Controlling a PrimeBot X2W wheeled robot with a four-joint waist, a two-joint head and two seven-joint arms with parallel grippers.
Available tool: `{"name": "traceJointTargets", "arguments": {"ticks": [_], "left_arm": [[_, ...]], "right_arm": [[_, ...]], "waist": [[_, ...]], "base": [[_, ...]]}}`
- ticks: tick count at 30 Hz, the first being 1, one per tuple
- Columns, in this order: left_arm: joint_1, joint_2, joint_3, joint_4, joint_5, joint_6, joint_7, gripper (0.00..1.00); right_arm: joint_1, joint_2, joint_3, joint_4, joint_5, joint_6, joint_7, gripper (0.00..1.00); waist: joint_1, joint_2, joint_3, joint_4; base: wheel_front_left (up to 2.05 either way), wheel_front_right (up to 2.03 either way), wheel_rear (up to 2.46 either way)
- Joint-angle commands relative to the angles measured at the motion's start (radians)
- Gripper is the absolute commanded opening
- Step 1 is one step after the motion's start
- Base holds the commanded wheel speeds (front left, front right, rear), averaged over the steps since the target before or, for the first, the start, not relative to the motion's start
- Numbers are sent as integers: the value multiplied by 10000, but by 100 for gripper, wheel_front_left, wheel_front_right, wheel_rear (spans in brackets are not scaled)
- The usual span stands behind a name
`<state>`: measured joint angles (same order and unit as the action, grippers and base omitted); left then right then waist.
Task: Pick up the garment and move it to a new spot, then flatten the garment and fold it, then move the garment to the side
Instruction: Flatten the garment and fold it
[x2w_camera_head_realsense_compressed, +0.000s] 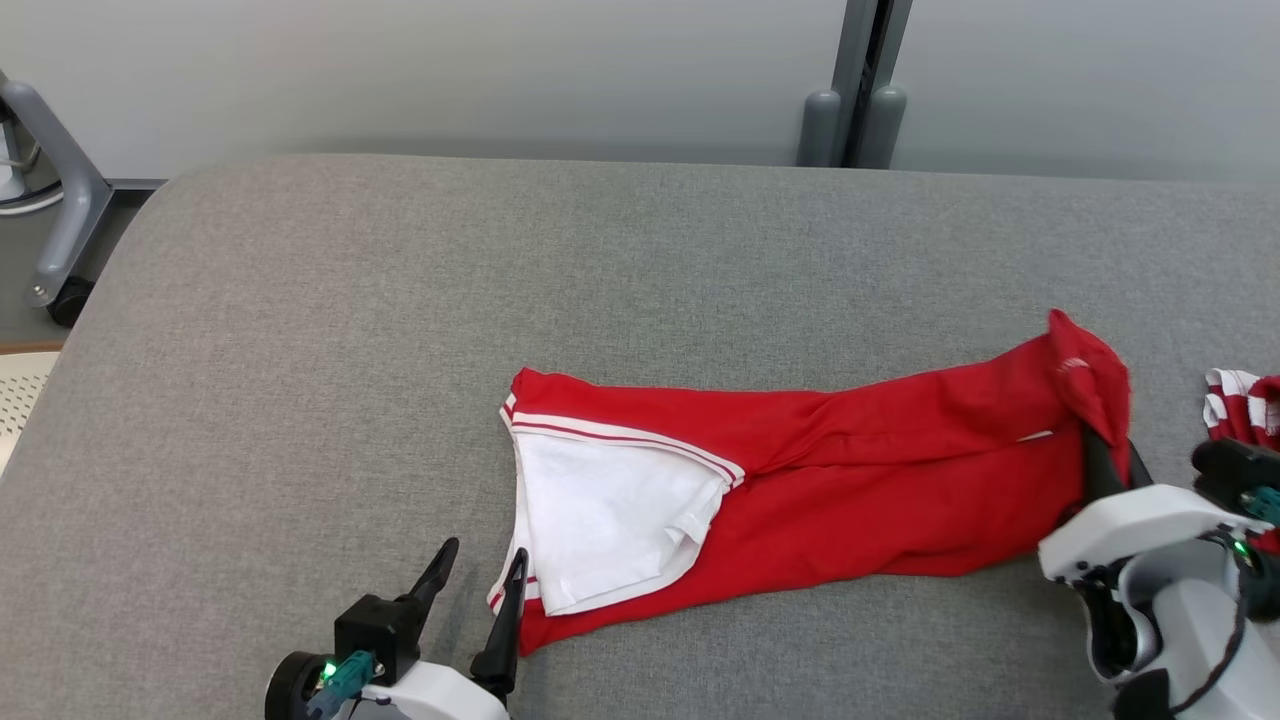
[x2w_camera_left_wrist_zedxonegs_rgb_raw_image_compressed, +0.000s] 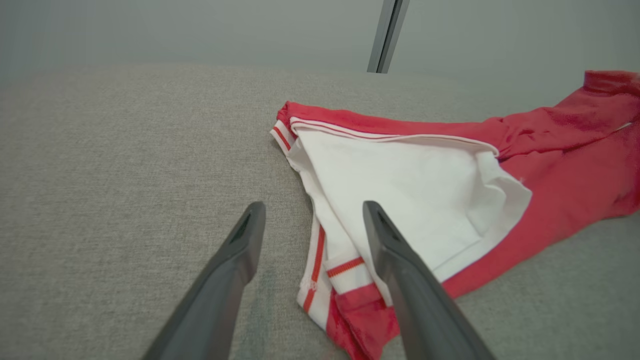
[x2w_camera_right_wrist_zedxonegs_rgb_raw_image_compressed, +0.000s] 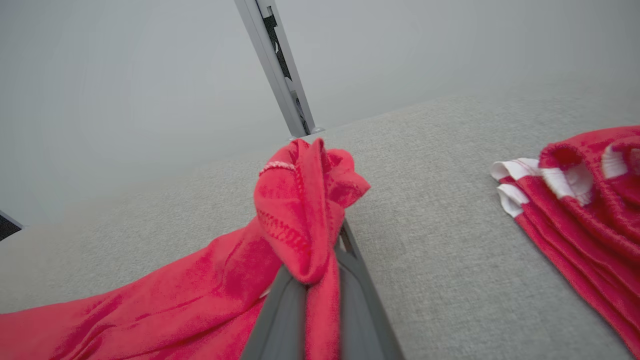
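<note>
Limp red garment (x2w_camera_head_realsense_compressed: 850, 470), pinched at one end
The right gripper (x2w_camera_right_wrist_zedxonegs_rgb_raw_image_compressed: 320, 270) is clamped on the bunched end at its tips. The left gripper (x2w_camera_left_wrist_zedxonegs_rgb_raw_image_compressed: 312, 207) is spread wide, with the white-lined hem corner between its fingers. Beyond, the cloth lies along the grey table (x2w_camera_head_realsense_compressed: 400, 300). It is likely light and floppy, so take both end corners.

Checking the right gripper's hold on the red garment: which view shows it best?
Right wrist view: the right gripper grips the red garment at its bunched end. Head view shows that end draped over the fingertips; left wrist view shows it raised, far off.
</note>
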<state>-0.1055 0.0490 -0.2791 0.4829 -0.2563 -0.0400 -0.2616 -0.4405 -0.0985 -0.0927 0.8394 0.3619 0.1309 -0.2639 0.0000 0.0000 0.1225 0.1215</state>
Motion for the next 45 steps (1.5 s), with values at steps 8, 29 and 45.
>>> {"name": "traceJointTargets", "arguments": {"ticks": [8, 29, 45], "left_arm": [[62, 42, -260, 84, -236, 40, -45, 100], [342, 31, -693, 275, -519, 262, -43, 100], [-92, 37, -94, -137, -266, 668, -45, 100]], "right_arm": [[363, 313, 2486, -1693, 564, -3, 9, 0], [-982, 450, 7339, -835, 3545, -2, 293, 0], [-663, 440, 4156, -1037, 1491, -2, -20, 100]], "waist": [[0, 0, -214, 340], [0, 0, -457, 3128], [0, 0, -493, 1094]], "base": [[0, 0, 0], [0, 0, 0], [0, 0, 0]]}}
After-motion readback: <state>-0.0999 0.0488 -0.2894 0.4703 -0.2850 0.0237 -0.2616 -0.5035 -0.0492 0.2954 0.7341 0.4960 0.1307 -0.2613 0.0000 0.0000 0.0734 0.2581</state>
